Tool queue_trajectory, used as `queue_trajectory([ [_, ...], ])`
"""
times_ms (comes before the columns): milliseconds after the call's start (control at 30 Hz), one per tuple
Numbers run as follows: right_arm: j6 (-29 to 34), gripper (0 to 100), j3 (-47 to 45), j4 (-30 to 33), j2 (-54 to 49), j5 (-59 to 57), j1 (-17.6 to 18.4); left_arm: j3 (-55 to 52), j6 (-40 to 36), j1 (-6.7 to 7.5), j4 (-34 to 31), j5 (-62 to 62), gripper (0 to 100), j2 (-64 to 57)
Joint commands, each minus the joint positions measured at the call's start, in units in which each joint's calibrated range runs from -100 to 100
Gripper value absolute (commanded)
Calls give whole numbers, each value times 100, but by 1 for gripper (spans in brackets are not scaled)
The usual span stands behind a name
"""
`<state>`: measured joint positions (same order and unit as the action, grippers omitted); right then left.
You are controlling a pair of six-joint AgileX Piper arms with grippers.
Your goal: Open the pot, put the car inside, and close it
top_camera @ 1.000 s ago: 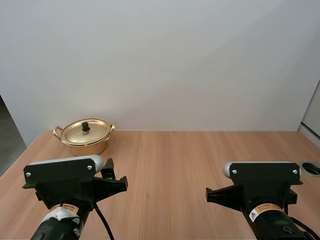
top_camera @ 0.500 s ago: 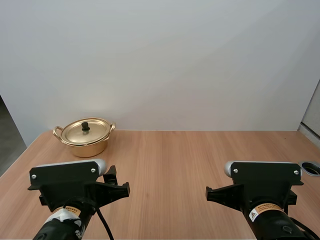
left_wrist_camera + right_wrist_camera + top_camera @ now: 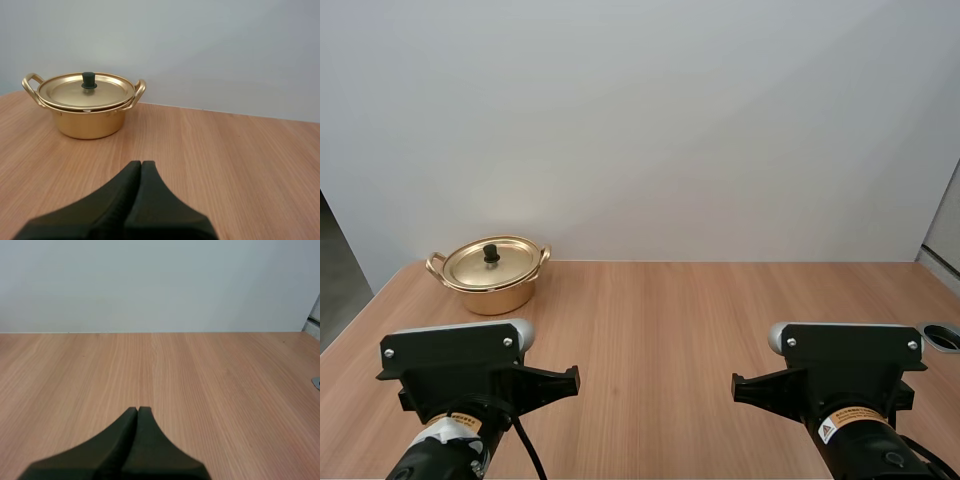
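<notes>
The left claw [image 3: 141, 163], closed and empty, points level at the lidded pot [image 3: 86, 109]. The right claw [image 3: 138, 409], also closed, points across the worktop [image 3: 210, 375].

table [image 3: 720, 320]: light wood, bare grain | pot [image 3: 490, 278]: gold, lid [image 3: 492, 262] on, standing at far left corner | grey ring [image 3: 942, 337]: set at right edge, perhaps a cable port

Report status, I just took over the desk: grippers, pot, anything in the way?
Left gripper shut, empty, facing pot. Right gripper shut, empty, over table. Lid on pot. Nothing between left gripper and pot.
</notes>
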<state>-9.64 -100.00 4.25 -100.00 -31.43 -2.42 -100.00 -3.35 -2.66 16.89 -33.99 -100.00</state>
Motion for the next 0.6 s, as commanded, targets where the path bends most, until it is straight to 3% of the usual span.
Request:
queue_trajectory([
  [0,-1,0,0,-9,0,-9,3,0,4,-1,2,7,0,0],
  [233,-1,0,0,-9,0,-9,3,0,266,-1,-85,191,0,0],
  [433,-1,0,0,-9,0,-9,3,0,1280,-1,-125,194,0,0],
  [567,-1,0,0,-9,0,-9,3,0,1228,-1,-102,214,0,0],
])
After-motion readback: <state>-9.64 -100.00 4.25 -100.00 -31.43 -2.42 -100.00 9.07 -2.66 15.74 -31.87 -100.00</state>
